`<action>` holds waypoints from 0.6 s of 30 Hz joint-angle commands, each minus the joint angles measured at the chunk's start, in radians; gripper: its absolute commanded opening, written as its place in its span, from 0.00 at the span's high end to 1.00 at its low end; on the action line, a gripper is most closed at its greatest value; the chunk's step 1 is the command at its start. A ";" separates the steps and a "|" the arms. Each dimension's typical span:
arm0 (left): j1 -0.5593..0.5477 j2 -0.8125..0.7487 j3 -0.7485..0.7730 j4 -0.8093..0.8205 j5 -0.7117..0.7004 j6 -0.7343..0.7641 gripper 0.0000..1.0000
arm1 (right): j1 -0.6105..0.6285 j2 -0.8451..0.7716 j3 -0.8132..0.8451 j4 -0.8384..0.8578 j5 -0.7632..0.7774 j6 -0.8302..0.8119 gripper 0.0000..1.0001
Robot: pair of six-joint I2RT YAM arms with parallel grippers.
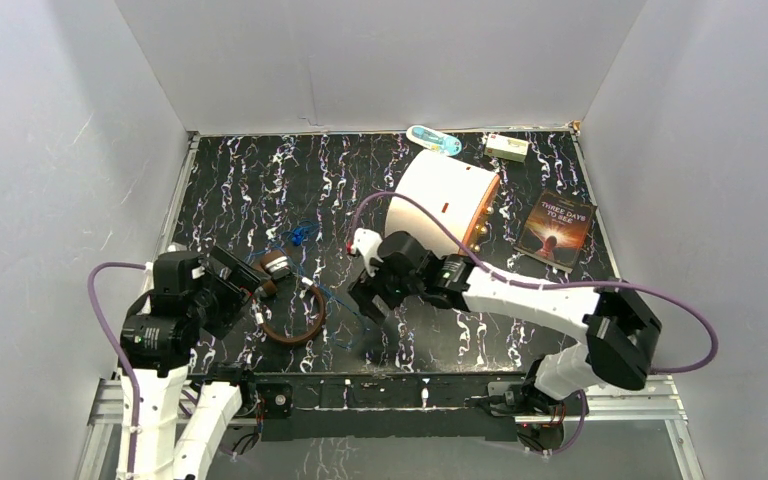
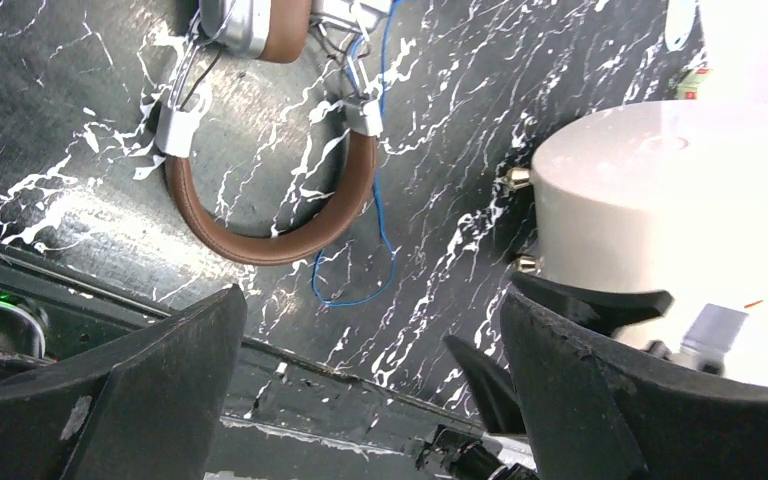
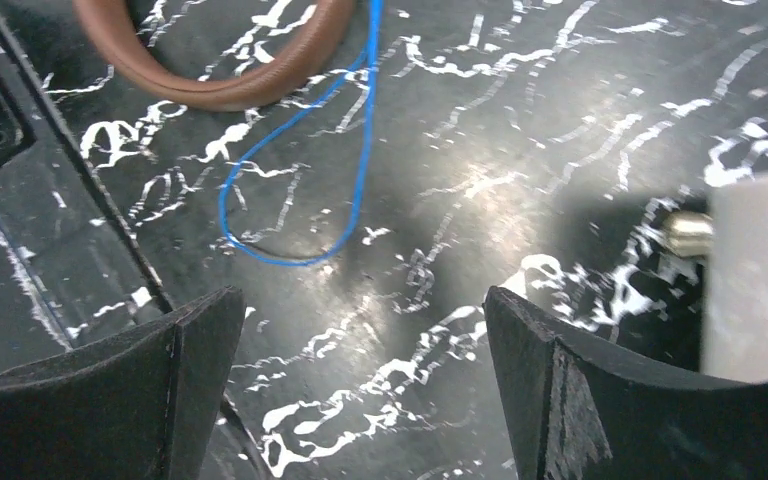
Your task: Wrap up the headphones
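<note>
The headphones (image 1: 290, 305) lie flat on the black marbled table at front left, brown headband loop toward the near edge and a silver-backed ear cup (image 1: 275, 266) behind it. The thin blue cable (image 1: 345, 305) trails right of the band. My left gripper (image 1: 248, 282) is open and empty just left of the ear cup. In its wrist view the gripper (image 2: 370, 300) sits near the headband (image 2: 270, 240) and a cable loop (image 2: 360, 290). My right gripper (image 1: 368, 305) is open and empty right of the headphones. In its wrist view the gripper (image 3: 360, 300) is above the table, just short of the cable loop (image 3: 290, 200) and headband (image 3: 210, 85).
A large cream cylinder (image 1: 440, 200) lies behind the right gripper and shows in the left wrist view (image 2: 660, 190). A book (image 1: 557, 230) lies at right, with a small white box (image 1: 507, 147) and a blue-and-white item (image 1: 433, 140) at the back. The table's metal front rail (image 1: 380, 385) runs along the near edge.
</note>
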 commanded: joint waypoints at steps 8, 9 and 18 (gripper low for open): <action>0.007 0.049 0.221 -0.080 -0.160 0.059 0.02 | 0.036 0.469 0.442 -0.020 0.008 0.297 0.10; 0.007 0.050 0.233 -0.084 -0.155 0.066 0.02 | 0.040 0.512 0.480 -0.030 0.022 0.304 0.12; 0.008 -0.016 0.215 -0.113 -0.153 0.115 0.02 | 0.081 0.693 0.657 -0.079 0.057 0.384 0.34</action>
